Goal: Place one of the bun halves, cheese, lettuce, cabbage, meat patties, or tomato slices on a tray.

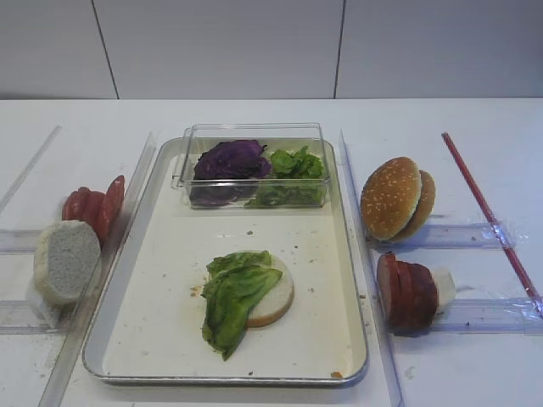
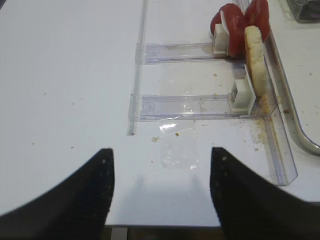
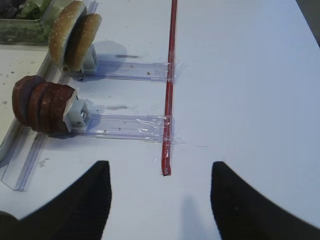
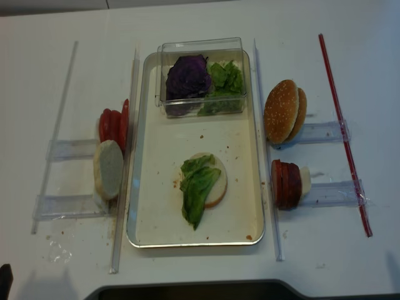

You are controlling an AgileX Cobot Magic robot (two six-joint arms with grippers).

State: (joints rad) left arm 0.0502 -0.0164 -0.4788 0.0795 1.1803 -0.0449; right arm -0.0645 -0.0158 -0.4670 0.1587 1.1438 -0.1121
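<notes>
Illumination is bright, even and diffuse from overhead; the white tabletop (image 1: 475,119) is well short of overexposure. Shadows are faint and soft. The tray (image 4: 258,206) rim carries mild specular glare. The realsense view is darker toward its corners. In both wrist views the dark near-lens parts along the bottom edge are blurred.

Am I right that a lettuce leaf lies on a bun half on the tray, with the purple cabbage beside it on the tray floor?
Not quite. The lettuce leaf does lie on a bun half on the tray, but the purple cabbage sits inside the clear plastic box at the tray's far end, as the exterior high view shows.
</notes>
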